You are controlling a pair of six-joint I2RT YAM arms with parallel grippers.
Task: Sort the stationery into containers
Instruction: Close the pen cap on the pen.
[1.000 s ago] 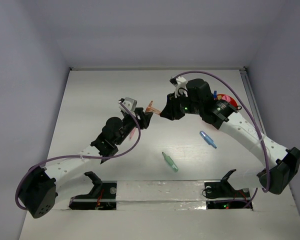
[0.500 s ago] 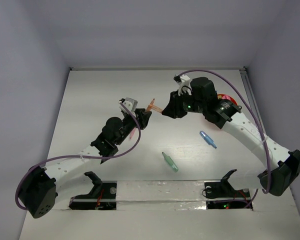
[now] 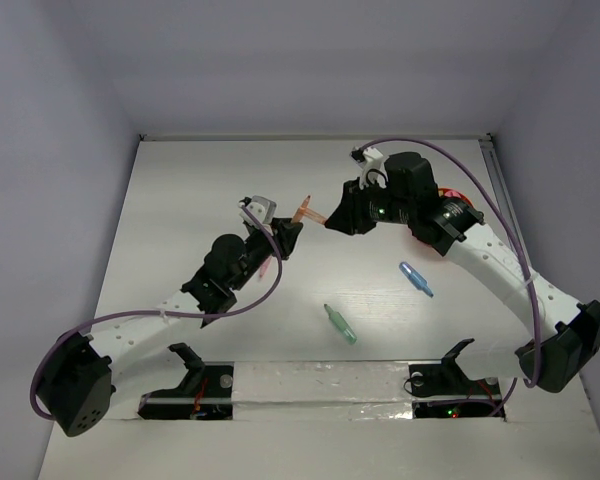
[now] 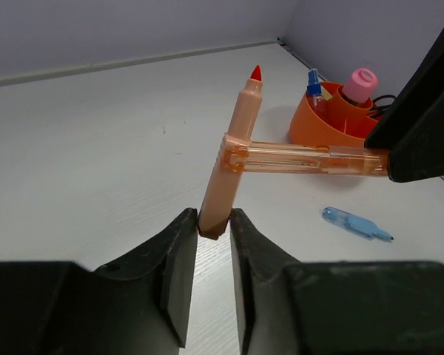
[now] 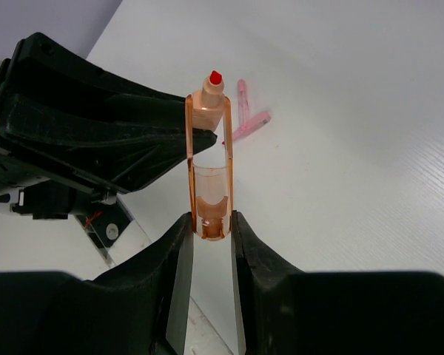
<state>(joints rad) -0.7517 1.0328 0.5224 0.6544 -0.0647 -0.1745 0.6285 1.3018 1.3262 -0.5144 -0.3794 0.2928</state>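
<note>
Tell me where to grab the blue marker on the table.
Likely the thicker barrel of the blue marker, from straight above, jaws across its width: it lies flat on the table, nothing touching it, its other end tapers thin.

Centre: the orange marker (image 4: 233,166), pale peach-orange with a red tip, and the cap (image 4: 303,158), clear see-through orange. The left end effector (image 4: 213,229) and right end effector (image 5: 211,228) are matte black. Far right: the bowl (image 4: 322,129), bright orange, with a pink-topped piece (image 4: 359,83) and a blue-capped piece (image 4: 313,80). Also shown: translucent blue marker (image 3: 415,278), pale green marker (image 3: 340,324), pink marker (image 5: 242,100). The surface (image 3: 200,180) is white with faint grain lines. The arms (image 3: 140,330) are white with black joints, the cables (image 3: 450,165) purple, and the walls (image 3: 60,120) pale lilac-grey.
</note>
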